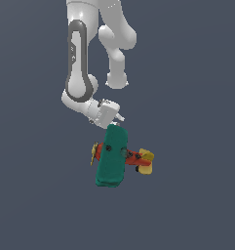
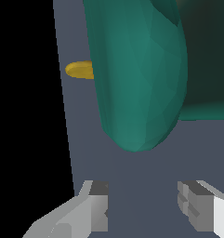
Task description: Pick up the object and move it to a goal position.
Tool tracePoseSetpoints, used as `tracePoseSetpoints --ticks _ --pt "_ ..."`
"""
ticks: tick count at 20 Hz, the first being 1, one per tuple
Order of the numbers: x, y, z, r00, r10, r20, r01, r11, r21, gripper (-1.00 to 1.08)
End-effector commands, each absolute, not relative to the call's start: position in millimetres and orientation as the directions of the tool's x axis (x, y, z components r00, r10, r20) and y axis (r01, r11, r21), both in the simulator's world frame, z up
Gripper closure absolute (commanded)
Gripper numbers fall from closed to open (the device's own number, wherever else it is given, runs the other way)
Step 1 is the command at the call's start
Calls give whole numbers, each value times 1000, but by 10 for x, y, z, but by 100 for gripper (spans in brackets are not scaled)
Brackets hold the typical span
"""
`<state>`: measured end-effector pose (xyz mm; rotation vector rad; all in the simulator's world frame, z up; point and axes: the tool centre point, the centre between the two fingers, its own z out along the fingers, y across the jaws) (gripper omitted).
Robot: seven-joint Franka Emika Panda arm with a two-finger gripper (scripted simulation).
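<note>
Biplane (image 1: 111, 156) on floor; jaws spread, just beside teal wing tip.

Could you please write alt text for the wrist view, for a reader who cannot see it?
A broad teal wing of the toy biplane fills the view, its rounded tip near the open claw, whose two grey fingers stand apart, holding nothing. A yellow propeller blade shows beside the wing.

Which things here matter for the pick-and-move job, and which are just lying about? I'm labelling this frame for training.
Belongs to the job:
- toy biplane, teal wings, red fuselage, yellow tail
- tool, fingers apart, wing tip just ahead of them, not gripped

Lying about:
- nothing else in view; only the plain grey floor. No goal marker shows.
</note>
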<state>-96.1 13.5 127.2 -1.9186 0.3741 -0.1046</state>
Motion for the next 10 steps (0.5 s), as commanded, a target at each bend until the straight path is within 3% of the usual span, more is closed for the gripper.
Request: tracePoseSetpoints --ticks 1,10 --pt "-926 113 1293 939 -331 -91 -197 -303 -932 -20" --pt "-795 6 1375 907 -419 -39 -147 -230 -962 -20"
